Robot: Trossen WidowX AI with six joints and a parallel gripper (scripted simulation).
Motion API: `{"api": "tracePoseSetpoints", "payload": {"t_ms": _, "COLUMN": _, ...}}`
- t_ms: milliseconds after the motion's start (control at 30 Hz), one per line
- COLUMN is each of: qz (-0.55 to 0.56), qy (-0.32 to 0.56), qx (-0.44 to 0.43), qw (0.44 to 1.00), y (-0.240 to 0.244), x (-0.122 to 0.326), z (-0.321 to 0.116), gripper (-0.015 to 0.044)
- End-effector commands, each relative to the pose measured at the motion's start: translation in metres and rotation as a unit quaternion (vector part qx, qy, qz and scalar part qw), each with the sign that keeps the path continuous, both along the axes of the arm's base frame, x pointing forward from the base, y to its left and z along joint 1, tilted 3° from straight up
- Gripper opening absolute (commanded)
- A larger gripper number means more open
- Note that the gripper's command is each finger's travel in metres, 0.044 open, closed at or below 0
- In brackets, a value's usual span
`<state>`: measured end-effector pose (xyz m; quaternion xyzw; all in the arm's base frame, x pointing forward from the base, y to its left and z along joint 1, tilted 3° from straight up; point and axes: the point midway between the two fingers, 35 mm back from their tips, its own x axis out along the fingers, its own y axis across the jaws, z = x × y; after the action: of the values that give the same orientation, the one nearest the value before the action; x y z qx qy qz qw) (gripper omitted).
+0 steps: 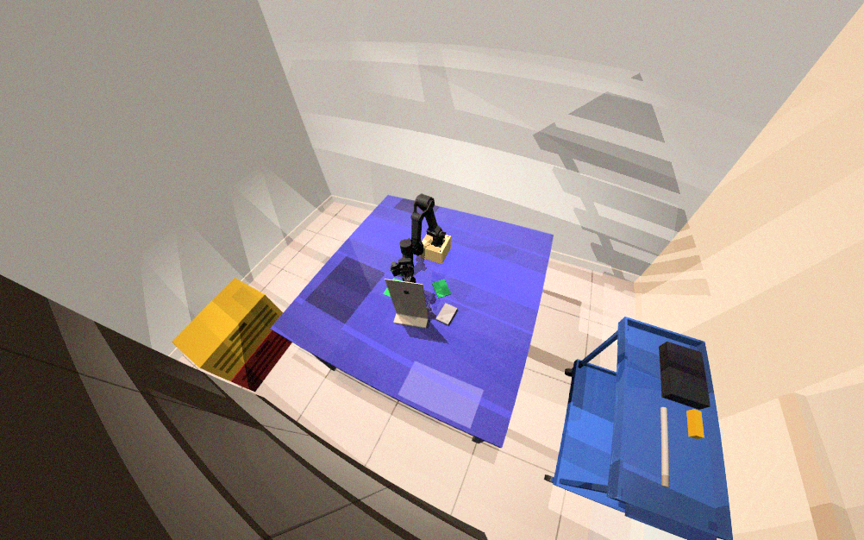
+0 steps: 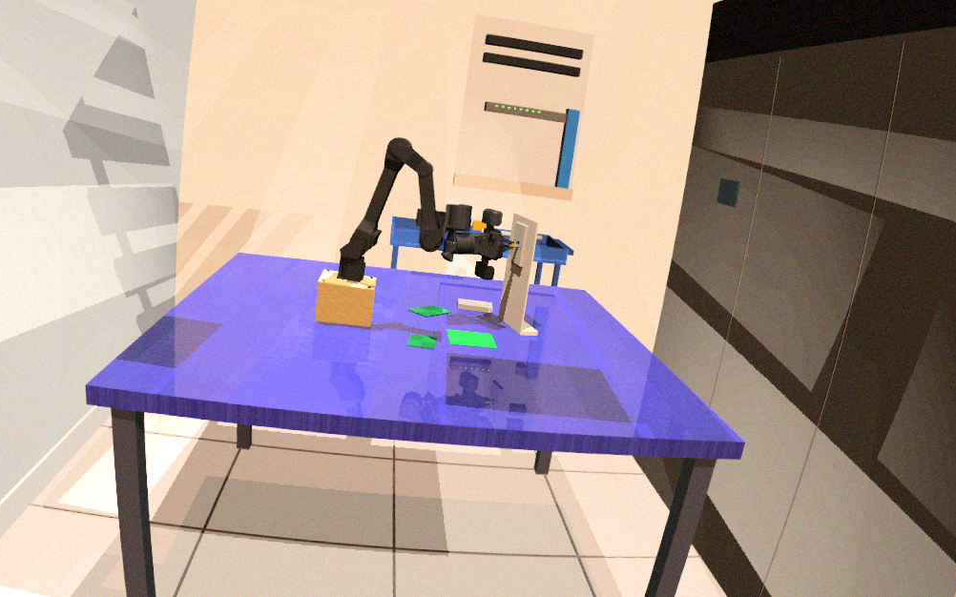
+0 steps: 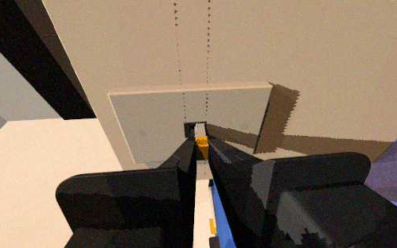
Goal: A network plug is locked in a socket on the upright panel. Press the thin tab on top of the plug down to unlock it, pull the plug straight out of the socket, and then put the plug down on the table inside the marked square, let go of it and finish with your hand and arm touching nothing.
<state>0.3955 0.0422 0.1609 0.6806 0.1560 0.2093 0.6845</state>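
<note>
The plug, orange with a pale grey front, points into the dark socket on the upright beige panel. My gripper is shut on the plug, one black finger on each side, level with the socket. The plug's front still overlaps the socket opening; how deep it sits is not clear. The tab cannot be made out. Green patches lie on the blue table: a diamond, a small one and a larger one. Which is the marked square is unclear.
A flat white block lies beside the panel's foot. The arm stands on a tan box. A blue cart stands beyond the table, and yellow and red boxes stand on its other side.
</note>
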Motion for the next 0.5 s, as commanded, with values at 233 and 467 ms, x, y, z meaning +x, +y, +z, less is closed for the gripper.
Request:
{"api": "tracePoseSetpoints", "payload": {"t_ms": 233, "qz": 0.000, "qy": 0.000, "qx": -0.002, "qw": 1.000, "y": -0.0023, "x": -0.0086, "z": -0.0011, "gripper": 0.0000}}
{"api": "tracePoseSetpoints", "payload": {"t_ms": 467, "qz": 0.000, "qy": 0.000, "qx": -0.002, "qw": 1.000, "y": -0.0040, "x": -0.0127, "z": -0.0016, "gripper": 0.0000}}
